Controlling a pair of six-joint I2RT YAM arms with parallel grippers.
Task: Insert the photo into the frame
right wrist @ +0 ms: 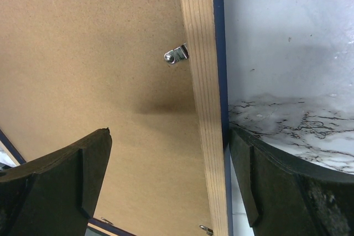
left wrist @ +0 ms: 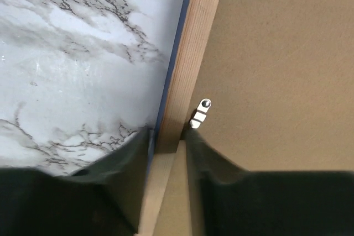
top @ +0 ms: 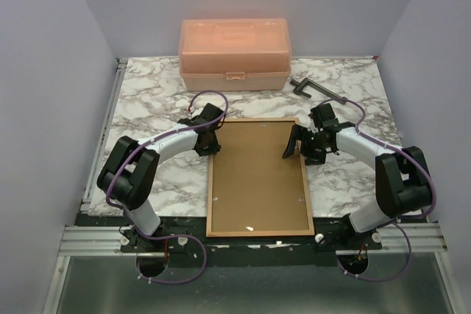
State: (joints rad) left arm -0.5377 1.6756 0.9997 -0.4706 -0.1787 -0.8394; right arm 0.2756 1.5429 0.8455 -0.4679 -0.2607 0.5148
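Observation:
The frame (top: 210, 204) lies face down on the marble table, showing its tan wood back, with a brown backing board (top: 257, 174) seated inside it. My left gripper (top: 213, 140) is at the frame's upper left rail. In the left wrist view the rail (left wrist: 191, 53) runs between the jaws, and the left gripper (left wrist: 168, 136) is opening around it, just below a metal turn clip (left wrist: 200, 113). My right gripper (top: 294, 143) stands open astride the right rail (right wrist: 202, 81). One finger (right wrist: 66, 175) is over the board and the other is outside the blue edge. The photo is hidden.
A peach plastic box (top: 234, 53) stands at the back of the table, just beyond the frame. A black clamp-like tool (top: 313, 87) lies at the back right. Marble tabletop (top: 147, 101) shows on both sides of the frame. Another clip (right wrist: 176, 55) sits on the right rail.

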